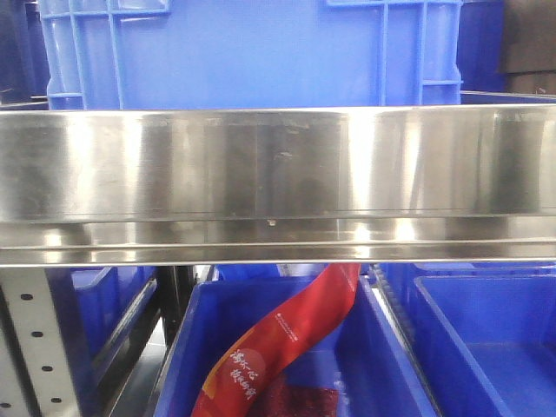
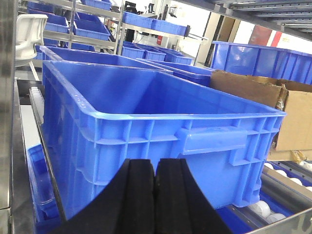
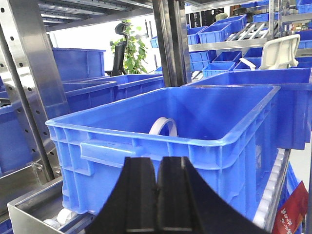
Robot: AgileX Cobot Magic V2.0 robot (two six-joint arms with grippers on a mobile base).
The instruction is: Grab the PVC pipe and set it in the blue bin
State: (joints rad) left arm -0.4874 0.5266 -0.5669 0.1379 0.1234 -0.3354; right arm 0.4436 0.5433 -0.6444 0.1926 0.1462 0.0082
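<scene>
Up close in the right wrist view: right gripper [image 3: 158, 195] with black pads pressed together, nothing between them, parked just short of the near wall of a blue bin [image 3: 146, 146]. Same deal on the other side, left gripper [image 2: 155, 195] closed flat and empty, sitting just in front of another blue crate [image 2: 161, 141] whose visible inside looks bare. Past the right bin's near rim, PVC pipe [image 3: 163, 126] poking up as a thin white arc, leaning near the inner front wall, lower half hidden by the rim. So probably either right before the grab or right after a drop-off, can't tell which bin counts as source and which as target from these shots. If still a pick: needs opening up, going over the rim and down onto that arc, narrow target and a curved one, easy to knock flat. Further out, a cardboard box [image 2: 273, 97] right of the left crate, rollers under it, then rows of shelving with more blue crates and a green plant [image 3: 129, 46]. Front view mostly blocked by a shiny steel shelf rail [image 1: 278, 165]; below it a red packet [image 1: 278, 347] with white Chinese lettering, too blurry to read. No other legible labels anywhere.
</scene>
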